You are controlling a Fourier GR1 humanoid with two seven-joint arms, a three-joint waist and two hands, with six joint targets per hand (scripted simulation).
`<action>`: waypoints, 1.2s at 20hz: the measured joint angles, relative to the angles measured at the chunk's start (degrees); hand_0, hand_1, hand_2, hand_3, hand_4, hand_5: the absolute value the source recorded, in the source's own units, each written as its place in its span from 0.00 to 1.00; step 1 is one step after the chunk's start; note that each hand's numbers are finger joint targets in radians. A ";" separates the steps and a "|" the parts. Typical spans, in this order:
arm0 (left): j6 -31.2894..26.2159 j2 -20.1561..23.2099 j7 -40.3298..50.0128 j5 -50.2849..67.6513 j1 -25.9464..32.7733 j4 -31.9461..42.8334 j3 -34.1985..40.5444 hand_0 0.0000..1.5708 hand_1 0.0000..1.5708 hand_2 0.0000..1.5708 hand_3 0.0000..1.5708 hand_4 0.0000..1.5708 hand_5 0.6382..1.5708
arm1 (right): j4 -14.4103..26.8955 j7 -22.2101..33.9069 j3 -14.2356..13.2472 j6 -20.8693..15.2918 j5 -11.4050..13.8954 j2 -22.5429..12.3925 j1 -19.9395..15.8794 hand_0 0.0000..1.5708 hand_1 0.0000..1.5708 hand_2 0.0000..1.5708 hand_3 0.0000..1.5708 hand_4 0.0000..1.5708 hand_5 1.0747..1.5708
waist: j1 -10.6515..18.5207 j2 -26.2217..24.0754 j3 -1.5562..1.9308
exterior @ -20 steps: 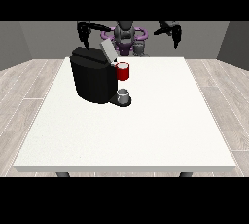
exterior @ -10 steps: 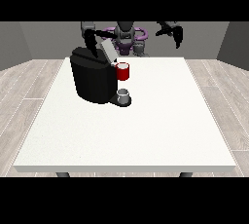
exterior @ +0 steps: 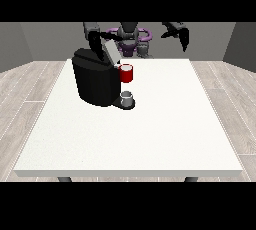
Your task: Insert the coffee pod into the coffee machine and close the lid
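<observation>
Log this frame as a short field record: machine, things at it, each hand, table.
coffee machine: black, on the table's left half, far side
red thing at the machine: at its front, right of the body
grey thing: on the machine's base, below the red thing
hand at the view's left: above the machine's top
hand at the view's right: raised, clear of the table
table: white

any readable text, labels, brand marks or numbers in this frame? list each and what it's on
None readable.
Coffee machine: plain black body, no brand, label or number shows.
Red thing at the machine: plain red, no print.
Grey thing at the machine's base: no marking visible.
Table: plain white, no sign or sticker.
Robot: no lettering can be made out at the view's top.
</observation>
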 measured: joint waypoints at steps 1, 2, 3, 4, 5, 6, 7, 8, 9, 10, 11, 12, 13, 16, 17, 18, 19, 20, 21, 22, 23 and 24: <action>0.01 0.27 -0.42 -0.14 0.51 -0.08 -0.05 0.00 0.00 0.00 0.00 0.22 1.00 | 0.11 0.26 0.25 -0.52 0.36 0.21 -0.45 0.00 0.00 0.00 0.00 0.10 1.00 | 0.07 0.17 0.03; -0.05 0.33 0.01 0.01 0.63 -0.98 -0.29 0.00 0.00 0.00 0.00 0.22 1.00 | 0.70 -0.93 -0.07 -0.19 0.40 -0.36 -0.65 0.00 0.00 0.00 0.00 0.08 1.00 | 0.42 0.68 0.01; -0.11 0.39 -0.07 -0.03 1.16 -1.57 -0.57 0.00 0.00 0.00 0.00 0.23 1.00 | 1.27 -1.35 -0.36 0.29 0.36 -1.04 -1.23 0.00 0.00 0.00 0.00 0.13 1.00 | 0.76 1.08 0.02; -0.11 0.60 0.28 0.17 1.28 -1.95 -0.49 0.00 0.00 0.00 0.00 0.22 1.00 | 1.64 -1.52 -0.25 0.39 0.66 -1.37 -1.78 0.00 0.00 0.00 0.00 0.14 1.00 | 0.89 1.27 0.01; 0.11 0.69 1.12 0.18 0.69 -2.25 -0.55 0.00 0.00 0.00 0.00 0.22 1.00 | 1.89 -1.68 -0.05 0.54 0.94 -1.56 -2.54 0.00 0.00 0.00 0.00 0.10 1.00 | 0.85 1.60 0.02; -0.30 1.29 1.58 0.58 0.40 -2.06 -0.17 0.00 0.00 0.00 0.00 0.22 1.00 | 1.92 -1.55 0.31 0.43 1.23 -1.36 -3.00 0.00 0.00 0.00 0.00 0.07 1.00 | 0.80 1.74 0.06; -0.06 1.25 0.86 0.21 0.58 -1.67 -0.34 0.00 0.00 0.00 0.00 0.23 1.00 | 1.79 -1.38 0.65 -0.19 1.76 -1.19 -3.73 0.00 0.00 0.00 0.00 0.08 1.00 | 0.75 2.15 0.10; 0.11 1.13 0.41 -0.06 1.15 -1.37 -0.54 0.00 0.00 0.00 0.00 0.23 1.00 | 1.62 -1.48 1.23 -0.52 2.37 -0.94 -4.18 0.00 0.00 0.00 0.00 0.03 1.00 | 0.73 2.00 0.08; 0.17 1.00 1.21 0.00 0.78 -1.70 -0.78 0.00 0.00 0.00 0.00 0.24 1.00 | 1.91 -0.97 1.42 -0.48 2.60 -1.01 -5.00 0.00 0.00 0.00 0.00 0.07 1.00 | 1.03 2.05 0.11; 0.02 0.90 1.41 0.08 0.78 -1.54 -0.99 0.00 0.00 0.00 0.00 0.23 1.00 | 2.06 0.16 1.75 -0.89 3.11 -1.03 -5.70 0.00 0.00 0.00 0.00 0.07 1.00 | 1.14 2.12 0.20; 0.18 0.71 0.90 -0.12 1.13 -1.42 -1.23 0.00 0.00 0.00 0.00 0.24 1.00 | 1.93 0.55 1.92 -1.10 3.41 -1.06 -6.01 0.00 0.00 0.00 0.00 0.00 1.00 | 1.20 2.33 0.24; 0.43 0.77 1.31 -0.28 0.55 -1.58 -1.31 0.00 0.00 0.00 0.00 0.26 1.00 | 1.93 1.19 2.02 -1.60 3.78 -1.04 -6.49 0.00 0.00 0.00 0.00 0.00 1.00 | 1.24 2.53 0.28; 0.69 0.70 1.46 -0.58 0.36 -1.64 -1.55 0.00 0.00 0.00 0.00 0.25 1.00 | 1.94 1.92 2.21 -1.44 3.94 -1.13 -6.86 0.00 0.00 0.00 0.00 0.00 1.00 | 1.22 2.61 0.34; 0.10 0.76 0.60 -0.57 0.74 -1.52 -2.08 0.00 0.00 0.00 0.00 0.20 1.00 | 1.36 2.99 2.44 -2.75 4.96 -1.15 -7.16 0.00 0.00 0.00 0.00 0.00 1.00 | 1.82 3.02 0.43; 0.14 0.74 0.55 -0.72 0.40 -1.41 -2.26 0.00 0.00 0.00 0.00 0.23 1.00 | 1.06 4.00 2.68 -3.17 5.44 -1.22 -7.50 0.00 0.00 0.00 0.00 0.00 1.00 | 1.94 3.24 0.49; -0.14 0.83 0.86 -0.51 0.10 -1.25 -2.27 0.00 0.00 0.00 0.00 0.24 1.00 | 0.84 4.81 2.94 -3.12 5.83 -1.48 -7.69 0.00 0.00 0.00 0.00 0.00 1.00 | 2.01 3.35 0.56; 0.16 0.65 0.47 -0.70 0.25 -0.73 -2.27 0.00 0.00 0.00 0.00 0.21 1.00 | 0.58 5.14 3.61 -3.79 6.71 -1.18 -7.61 0.00 0.00 0.00 0.00 0.07 1.00 | 1.75 3.29 0.62; 0.18 0.60 0.54 -0.73 -0.17 -0.81 -2.40 0.00 0.00 0.00 0.00 0.21 1.00 | 0.29 5.71 3.69 -4.06 7.26 -1.70 -7.94 0.00 0.00 0.00 0.00 0.06 1.00 | 2.17 3.69 0.68; 0.28 0.44 0.61 -0.75 -0.55 -0.70 -2.51 0.00 0.00 0.00 0.00 0.21 1.00 | 0.15 6.95 3.85 -4.18 7.74 -2.13 -8.45 0.00 0.00 0.00 0.00 0.05 1.00 | 2.48 3.92 0.79; 0.30 0.41 0.56 -0.91 -1.22 -0.73 -2.75 0.00 0.00 0.00 0.00 0.21 1.00 | -0.26 7.81 3.91 -4.61 8.35 -2.58 -8.95 0.00 0.00 0.00 0.00 0.13 1.00 | 2.91 4.51 0.84; 0.22 0.24 0.30 -1.17 -1.54 -0.68 -3.23 0.00 0.00 0.00 0.00 0.23 1.00 | -0.45 8.85 3.83 -4.73 8.84 -3.31 -9.81 0.00 0.00 0.00 0.00 0.14 1.00 | 3.51 5.17 0.92; 0.10 0.13 0.22 -1.19 -1.96 -0.82 -3.51 0.00 0.00 0.00 0.00 0.25 1.00 | -0.59 9.46 3.83 -5.11 9.61 -4.05 -10.33 0.00 0.00 0.00 0.00 0.19 1.00 | 4.28 5.67 0.99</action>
